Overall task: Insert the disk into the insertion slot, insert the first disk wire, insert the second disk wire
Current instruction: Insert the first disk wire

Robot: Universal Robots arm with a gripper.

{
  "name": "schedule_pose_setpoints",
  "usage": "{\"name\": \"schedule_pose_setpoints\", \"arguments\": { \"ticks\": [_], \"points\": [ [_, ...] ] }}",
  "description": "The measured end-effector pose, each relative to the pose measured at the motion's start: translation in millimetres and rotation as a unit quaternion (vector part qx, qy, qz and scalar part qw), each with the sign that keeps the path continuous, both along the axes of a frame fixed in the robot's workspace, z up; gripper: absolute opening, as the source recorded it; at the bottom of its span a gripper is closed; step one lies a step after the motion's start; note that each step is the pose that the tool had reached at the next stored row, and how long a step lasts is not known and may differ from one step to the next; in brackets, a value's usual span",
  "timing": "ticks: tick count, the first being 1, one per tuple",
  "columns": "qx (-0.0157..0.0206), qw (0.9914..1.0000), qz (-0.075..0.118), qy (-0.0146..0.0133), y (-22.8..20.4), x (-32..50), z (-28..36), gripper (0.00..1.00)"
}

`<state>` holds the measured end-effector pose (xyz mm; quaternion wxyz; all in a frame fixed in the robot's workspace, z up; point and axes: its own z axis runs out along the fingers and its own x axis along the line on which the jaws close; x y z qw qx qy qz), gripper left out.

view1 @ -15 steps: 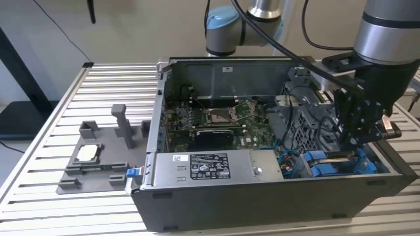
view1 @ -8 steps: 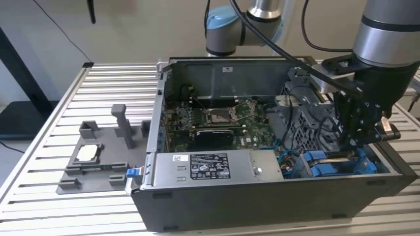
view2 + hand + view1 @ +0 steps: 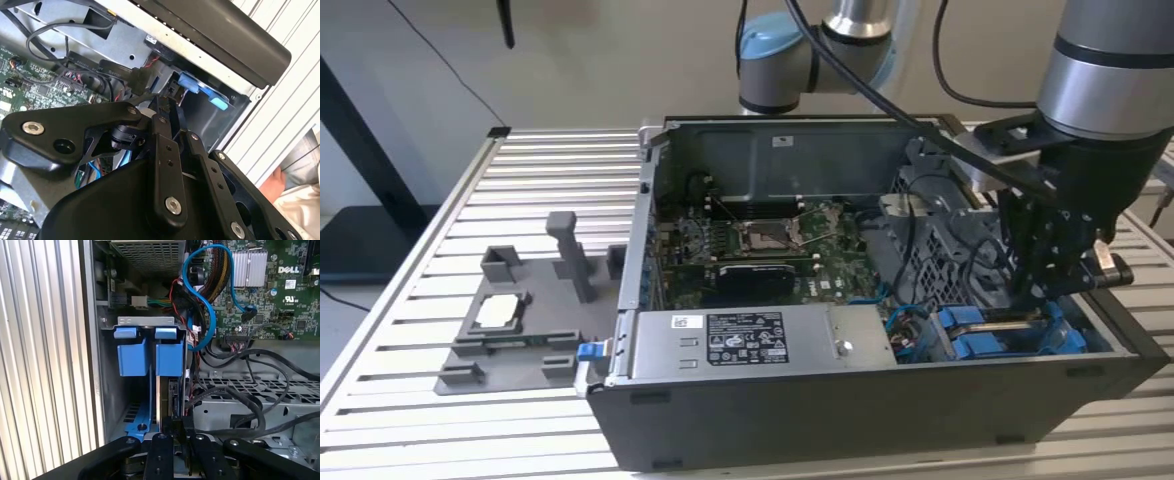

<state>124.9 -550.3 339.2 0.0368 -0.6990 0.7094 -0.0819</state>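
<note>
Blue plastic carrier frame around it, the flat silver-grey disk [image 3: 173,395] stands on edge in the drive bay of an open dark grey metal computer case [image 3: 854,430]. The bay is in the case's near corner at the exterior view's right. The robot arm's black gripper [image 3: 1034,300] reaches down into that bay. In the first wrist view its fingers [image 3: 189,426] are drawn narrow on a black cable's plug, beside the disk. A second bright blue plastic carrier [image 3: 131,357] sits just beside the first in the same bay. A looped light-blue cable [image 3: 200,275] curls near the bay, over the green motherboard [image 3: 761,240], and thick black cables [image 3: 240,395] trail across a perforated grey metal cage. A grey labelled power-supply box [image 3: 747,340] lies along the case's near wall, next to the bay. The case rests on a slatted aluminium table [image 3: 547,160]. A grey plastic fixture tray [image 3: 507,340] stands just beside it at the exterior view's left.
</note>
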Motion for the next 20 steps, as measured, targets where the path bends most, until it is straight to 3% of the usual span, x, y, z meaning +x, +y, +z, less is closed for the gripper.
{"name": "schedule_pose_setpoints", "arguments": {
  "ticks": [20],
  "points": [
    [0.0005,1.0,0.0,-0.0003,0.0,1.3,-5.7,0.19]
  ]
}}
